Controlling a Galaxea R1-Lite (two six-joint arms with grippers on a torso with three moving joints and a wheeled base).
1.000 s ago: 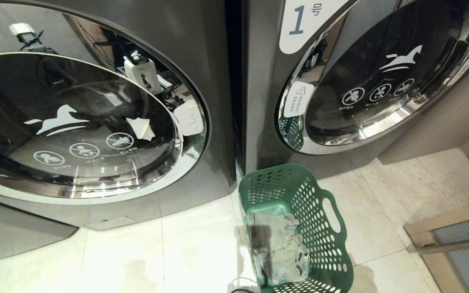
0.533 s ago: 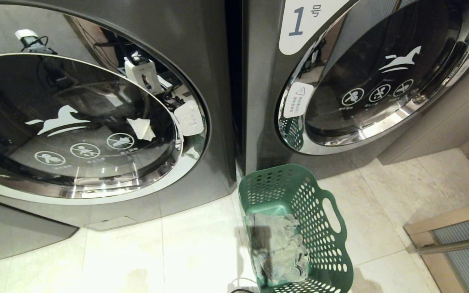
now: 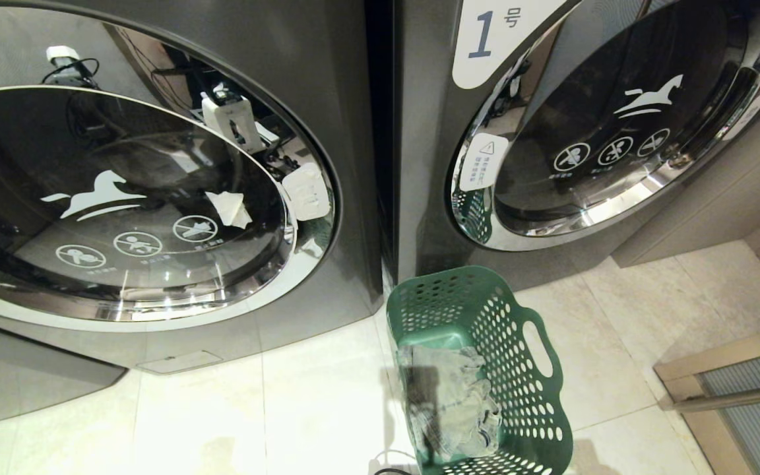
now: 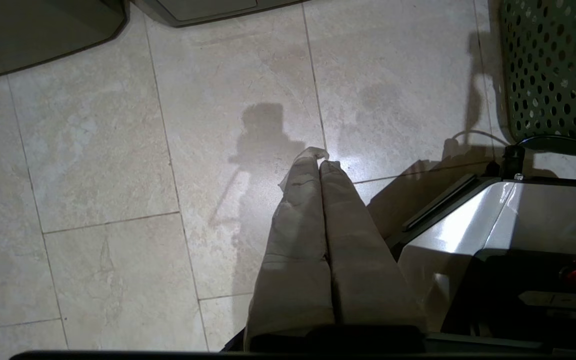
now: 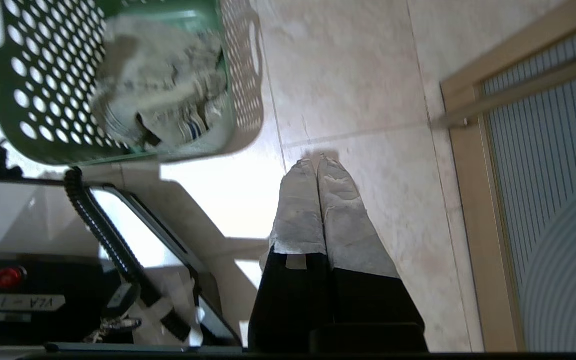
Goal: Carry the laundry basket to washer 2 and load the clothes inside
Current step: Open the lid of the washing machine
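The green laundry basket (image 3: 538, 402) stands on the tiled floor before the gap between two dark grey washers. The grey-beige clothes (image 3: 452, 402) lie crumpled inside it. The left washer (image 3: 347, 99) shows no number, so I cannot tell whether it is washer 2. Neither gripper is in the head view. My left gripper (image 4: 319, 159) hangs shut and empty over bare tiles, with the basket's perforated wall (image 4: 553, 65) off to one side. My right gripper (image 5: 316, 165) is also shut and empty above the floor, apart from the basket (image 5: 43, 100) and the clothes (image 5: 158, 100).
The right washer (image 3: 433, 165) bears a white label with "1". Both round doors are closed. A wood-framed slatted panel (image 3: 736, 396) stands at the right. My white base (image 4: 518, 225) with a black cable (image 5: 103, 220) sits close to the basket, on my side of it.
In the left washer's door, the reflection of a white part of the robot has slid to the right. Basket, clothes and washers have not moved.
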